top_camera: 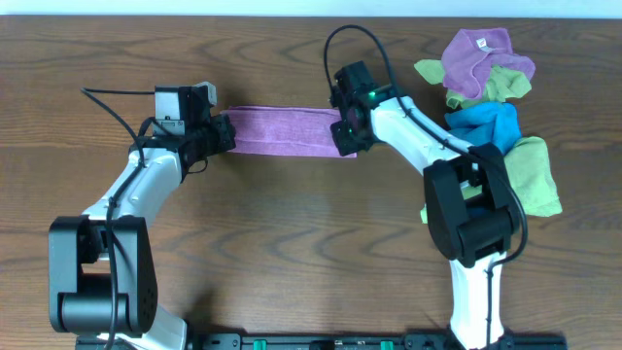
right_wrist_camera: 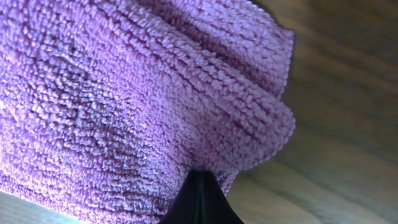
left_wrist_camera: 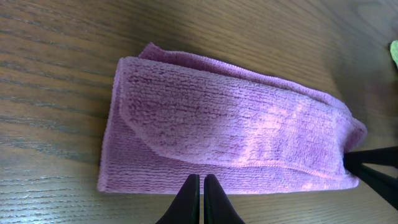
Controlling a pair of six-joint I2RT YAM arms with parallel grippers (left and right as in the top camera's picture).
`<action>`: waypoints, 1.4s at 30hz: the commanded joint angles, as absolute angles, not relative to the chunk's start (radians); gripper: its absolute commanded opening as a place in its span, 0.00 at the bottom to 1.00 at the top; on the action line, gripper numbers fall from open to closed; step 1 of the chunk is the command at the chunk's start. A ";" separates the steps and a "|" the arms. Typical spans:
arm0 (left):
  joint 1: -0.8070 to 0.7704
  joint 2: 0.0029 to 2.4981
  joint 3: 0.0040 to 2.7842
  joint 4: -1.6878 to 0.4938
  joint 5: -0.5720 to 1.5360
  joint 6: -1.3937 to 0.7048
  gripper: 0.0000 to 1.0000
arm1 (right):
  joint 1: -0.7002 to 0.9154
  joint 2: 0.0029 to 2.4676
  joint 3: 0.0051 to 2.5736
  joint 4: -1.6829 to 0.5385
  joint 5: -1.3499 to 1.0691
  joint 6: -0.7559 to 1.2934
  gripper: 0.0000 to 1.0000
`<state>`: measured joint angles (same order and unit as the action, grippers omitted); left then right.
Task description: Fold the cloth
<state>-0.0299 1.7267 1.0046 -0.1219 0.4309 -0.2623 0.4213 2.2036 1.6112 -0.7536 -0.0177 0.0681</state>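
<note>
Broadly, the wooden counter [top_camera: 292, 233] carries a heap of loose coloured cloths [top_camera: 496, 126] at its right side. Left of that heap, the folded purple cloth [top_camera: 287, 131] lies as a long strip between the two arms. The right tool [right_wrist_camera: 199, 186] pinches the strip's right end. The left tool [left_wrist_camera: 199, 183] is pressed together over the opposite end; whether it grips fabric is unclear.

We see a purple folded cloth [right_wrist_camera: 124, 93] of looped, fuzzy microfibre, matt and rough. The dark brown wooden surface [left_wrist_camera: 56, 56] is smooth, faintly glossy. The left claw [left_wrist_camera: 202, 183] looks matt black plastic.
</note>
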 commanded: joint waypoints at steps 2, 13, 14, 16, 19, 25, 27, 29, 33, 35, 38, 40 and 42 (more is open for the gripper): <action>-0.033 1.725 1.011 -0.102 0.393 -0.194 0.05 | 0.450 2.225 1.591 -0.779 -0.049 0.101 0.01; -0.038 1.799 1.011 0.068 0.330 -0.057 0.06 | 0.449 2.144 1.592 -0.786 -0.049 0.119 0.01; -0.040 1.814 1.011 0.073 0.341 -0.055 0.06 | 0.449 2.134 1.592 -0.786 -0.049 0.119 0.01; -0.045 1.839 1.011 0.075 0.341 -0.055 0.06 | 0.448 2.119 1.592 -0.786 -0.049 0.119 0.01; -0.058 1.879 1.011 0.078 0.341 -0.055 0.06 | 0.448 2.098 1.592 -0.785 -0.049 0.119 0.01; -0.066 1.937 1.011 0.087 0.296 -0.054 0.06 | 0.448 2.036 1.609 -0.791 -0.049 0.119 0.01; -0.066 1.962 1.011 0.090 0.278 -0.054 0.06 | 0.448 1.993 1.610 -0.789 -0.047 0.119 0.01; -0.066 1.987 1.011 0.090 0.280 -0.052 0.06 | 0.448 1.950 1.610 -0.792 -0.028 0.119 0.01; -0.066 2.013 1.011 0.054 0.281 -0.052 0.06 | 0.444 1.886 1.610 -0.813 0.027 0.119 0.01; -0.066 2.014 1.011 0.020 0.281 -0.052 0.06 | 0.432 1.869 1.610 -0.827 0.026 0.120 0.03; -0.066 2.014 1.011 -0.032 0.282 -0.057 0.06 | 0.395 1.868 1.609 -0.863 0.015 0.160 0.23; -0.066 2.014 1.011 -0.083 0.282 -0.060 0.06 | 0.349 1.874 1.606 -0.878 -0.064 0.169 0.31; -0.066 2.014 1.011 -0.132 0.281 -0.060 0.06 | 0.294 1.880 1.606 -0.873 -0.176 0.168 0.45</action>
